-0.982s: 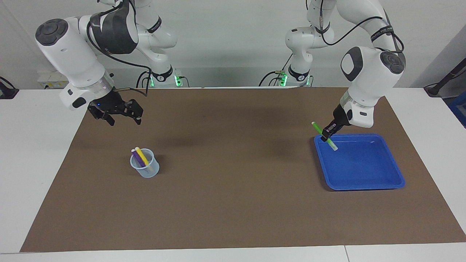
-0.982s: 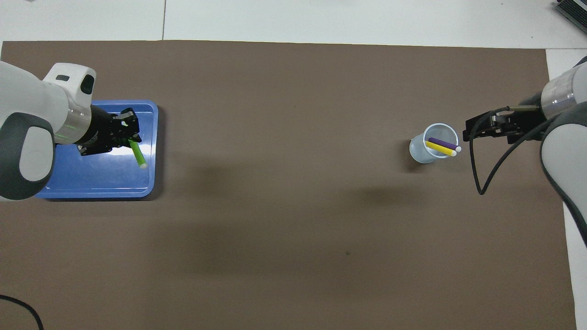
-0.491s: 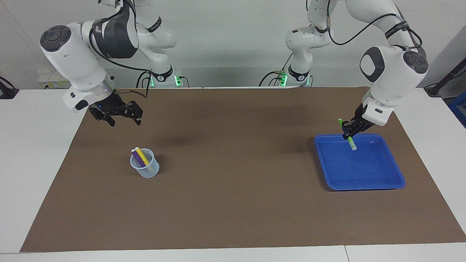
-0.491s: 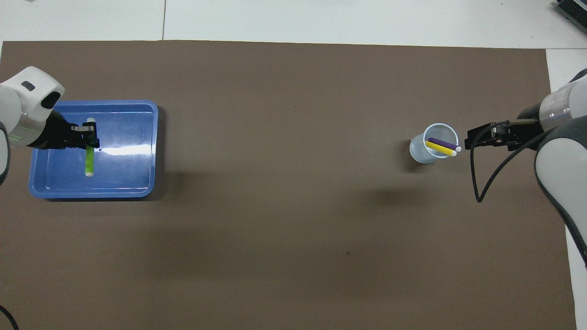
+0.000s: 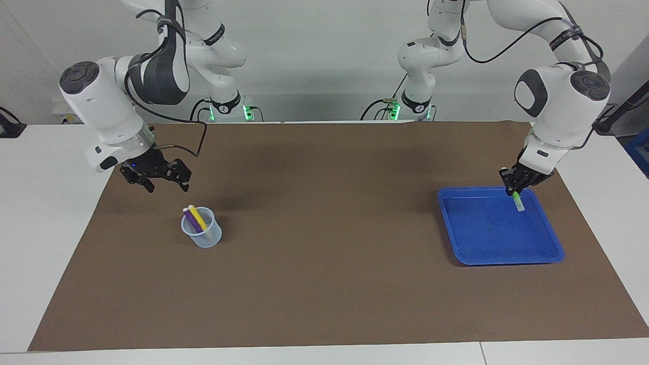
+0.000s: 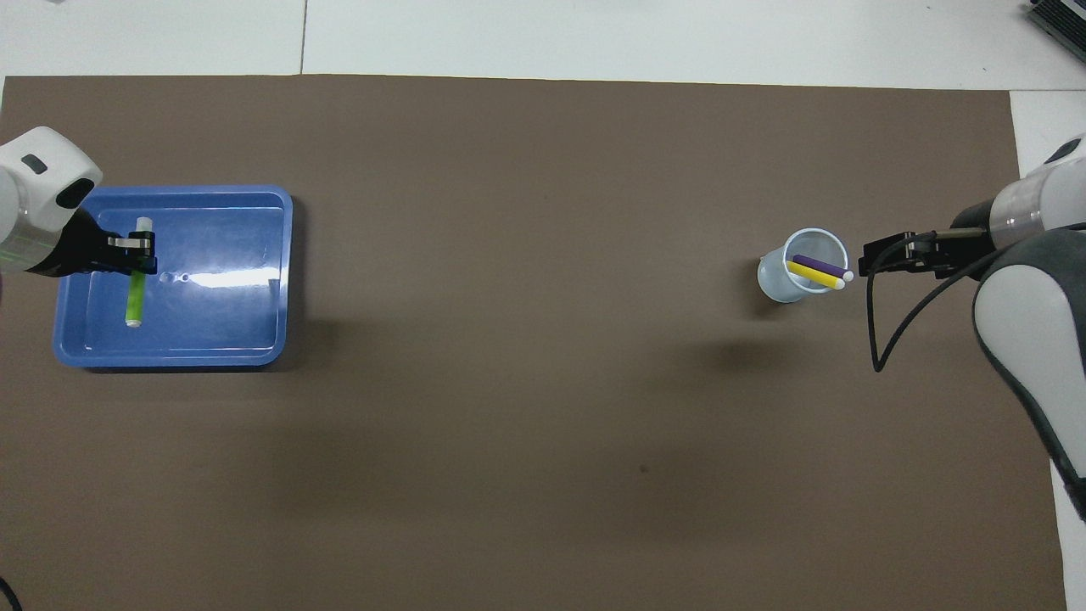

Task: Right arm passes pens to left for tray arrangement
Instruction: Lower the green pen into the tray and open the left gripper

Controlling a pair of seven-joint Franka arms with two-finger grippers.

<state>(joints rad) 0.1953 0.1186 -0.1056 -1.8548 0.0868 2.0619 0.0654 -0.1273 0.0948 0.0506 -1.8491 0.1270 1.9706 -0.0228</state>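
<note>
Left gripper point(image 5: 515, 190) clamps green pen point(image 5: 517, 201) over tray point(image 5: 499, 253) corner, steeply tilted, pale end down. Right gripper point(image 5: 165, 183) jaws apart beside cup point(image 5: 203, 235).

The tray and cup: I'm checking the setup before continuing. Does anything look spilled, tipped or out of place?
Nothing stands out. The cup stands upright holding the purple pen and yellow pen; the left gripper holds the green pen over the tray.

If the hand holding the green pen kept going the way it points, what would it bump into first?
Probably the blue tray. The left hand points down over it, and the green pen it holds would likely touch the tray's floor first.
</note>
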